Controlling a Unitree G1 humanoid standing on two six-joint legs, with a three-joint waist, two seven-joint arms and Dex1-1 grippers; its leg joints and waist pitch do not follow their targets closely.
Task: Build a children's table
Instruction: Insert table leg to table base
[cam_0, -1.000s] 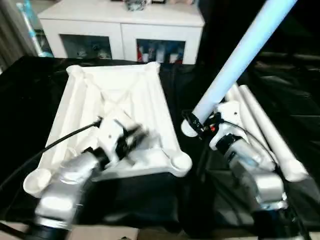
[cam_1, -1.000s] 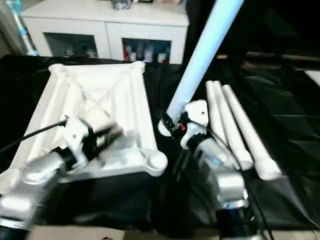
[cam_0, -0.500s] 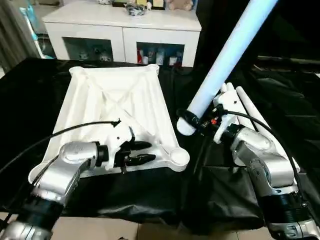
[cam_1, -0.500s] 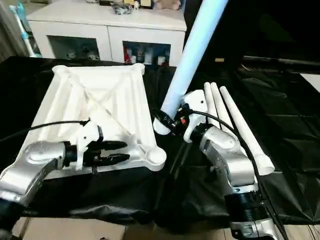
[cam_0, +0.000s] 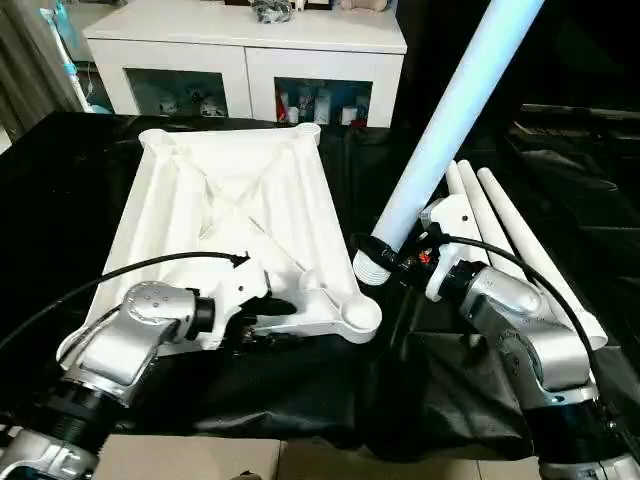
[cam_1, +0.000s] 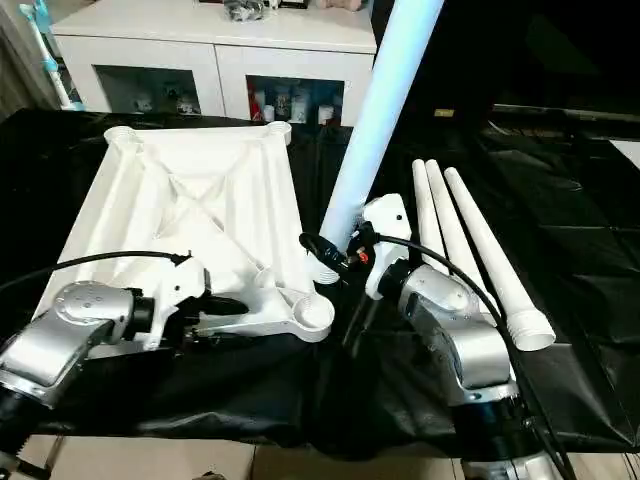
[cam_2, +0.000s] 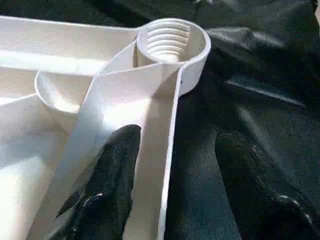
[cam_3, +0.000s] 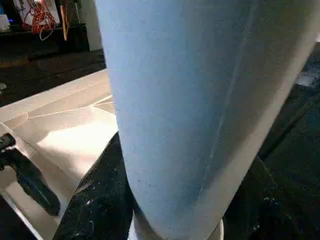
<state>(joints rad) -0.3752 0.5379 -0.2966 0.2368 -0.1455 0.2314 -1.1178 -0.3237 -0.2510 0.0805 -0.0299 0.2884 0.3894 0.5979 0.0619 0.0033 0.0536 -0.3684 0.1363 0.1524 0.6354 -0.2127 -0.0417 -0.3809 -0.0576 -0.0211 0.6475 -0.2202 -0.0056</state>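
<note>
The children's table top (cam_0: 230, 195) lies upside down on the black cloth, ribbed underside up. My left gripper (cam_0: 274, 322) is open at its near edge. One finger (cam_2: 115, 180) rests inside the rim and the other lies outside on the cloth, a short way from the threaded corner socket (cam_2: 172, 42). My right gripper (cam_0: 396, 260) is shut on a white leg (cam_0: 450, 125), held tilted up to the right. The leg's threaded end (cam_0: 371, 270) hangs just right of the near right corner socket (cam_0: 358, 318). Three more legs (cam_1: 470, 245) lie side by side on the right.
A white cabinet with glass doors (cam_0: 250, 55) stands behind the black-draped table (cam_0: 60, 180). A black cable (cam_0: 130, 275) runs from my left wrist over the table top's near left part. The cloth's front edge is close below my arms.
My left gripper has come down onto the table top's near rim, its fingers now straddling it. The leg in my right gripper has tipped a little more upright. The camera shifted a little.
</note>
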